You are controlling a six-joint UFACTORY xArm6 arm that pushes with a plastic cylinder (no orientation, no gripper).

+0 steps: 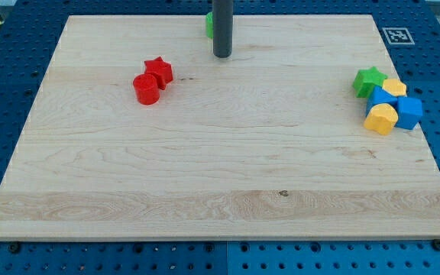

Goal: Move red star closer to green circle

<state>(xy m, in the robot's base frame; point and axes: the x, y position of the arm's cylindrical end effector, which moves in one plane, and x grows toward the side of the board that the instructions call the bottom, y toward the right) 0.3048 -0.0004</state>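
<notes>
Camera view shows the red star [160, 71] at the board's upper left, touching a red cylinder [147, 88], well apart from the green circle [209, 25], which peeks out behind my rod at the view's top. My tip [221, 55] is bare, holding nothing, just below that circle. I judge the push not yet begun. Blocks look smooth and matte; the wooden board [205, 176] shows pale grain.

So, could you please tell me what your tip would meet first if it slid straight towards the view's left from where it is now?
Probably nothing: my tip sits higher in the view than the red star and red cylinder, so a straight leftward line looks free to the board's edge, though depth is uncertain.
</notes>
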